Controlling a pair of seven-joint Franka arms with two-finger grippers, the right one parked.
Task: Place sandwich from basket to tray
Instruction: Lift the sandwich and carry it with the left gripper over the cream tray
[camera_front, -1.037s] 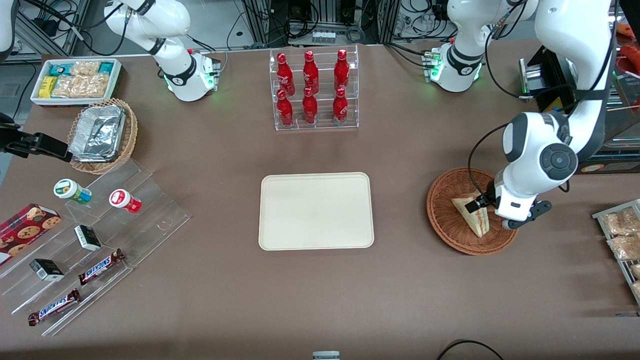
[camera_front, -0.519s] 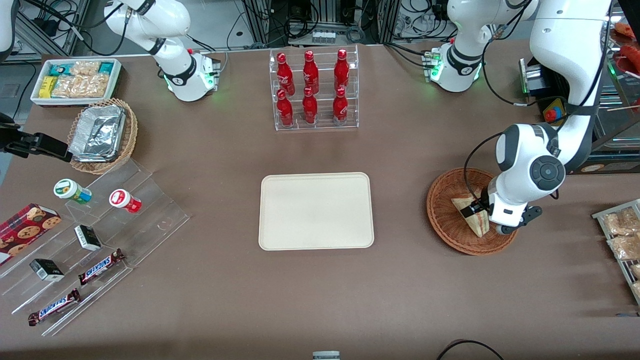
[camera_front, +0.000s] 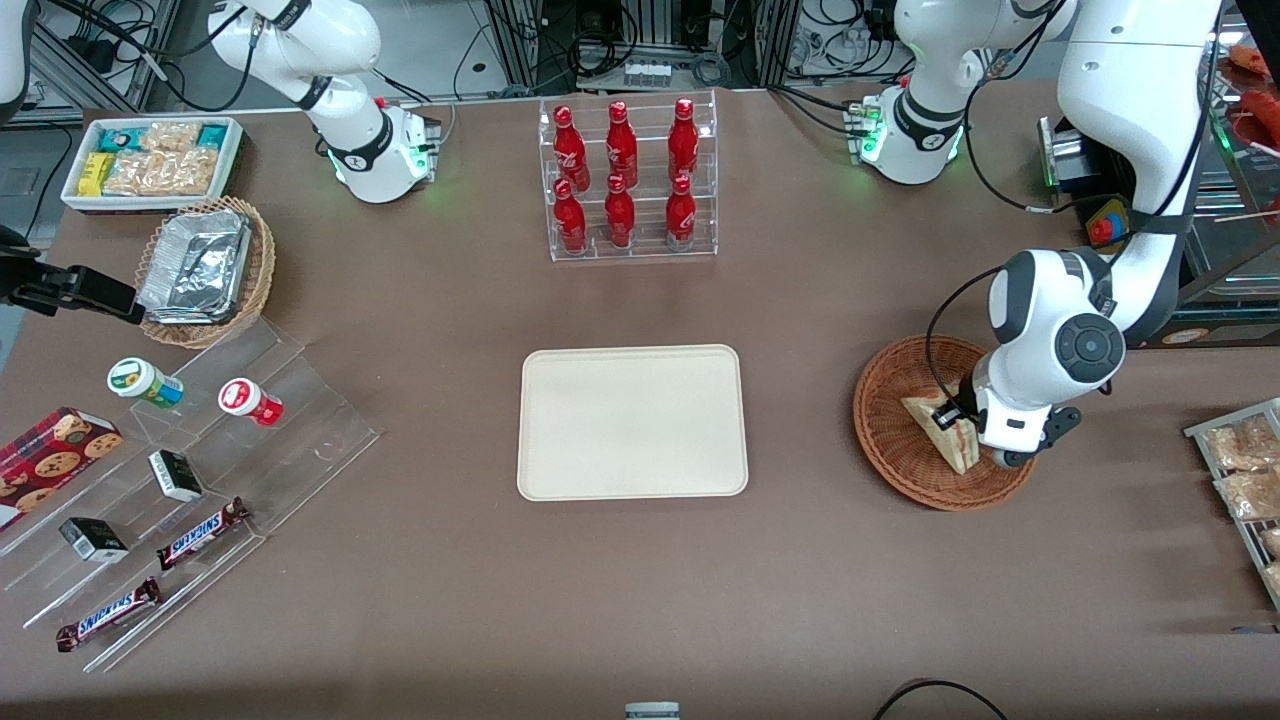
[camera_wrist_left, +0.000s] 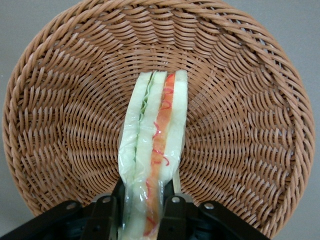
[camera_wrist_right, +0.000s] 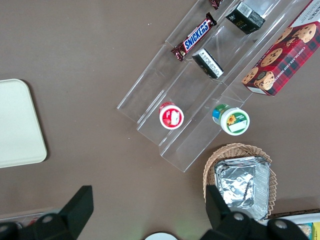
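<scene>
Sandwich (camera_wrist_left: 154, 150) is the thing to mind — a wrapped wedge standing on edge in the basket (camera_wrist_left: 65, 115), its red and green filling lines running along the cut face. In the wrist view the gripper (camera_wrist_left: 141, 210) has its two dark fingers pressed against the bread on either side of the wedge's near end, so the jaws are narrow and holding the sandwich. From the front, the gripper (camera_front: 952, 419) sits low inside the basket (camera_front: 890, 440), the sandwich (camera_front: 940, 428) just beside the wrist, and the wedge seems to rest on the wicker; I judge the lift has not yet begun.

To do this step well, the squeeze should be just firm enough to hold without crushing the soft bread or letting the slick wrapper slide. The hold is at one end of the wedge, so the free end may droop or swing as it rises — a straight, slow lift would keep it from catching the sloped wicker wall. It should clear the rim fully before any sideways travel.

The tray (camera_front: 632, 422) lies bare on the bench (camera_front: 640, 600), well apart from the basket toward the parked arm's end. A low, steady carry and a gentle set-down near its middle would suit.
</scene>
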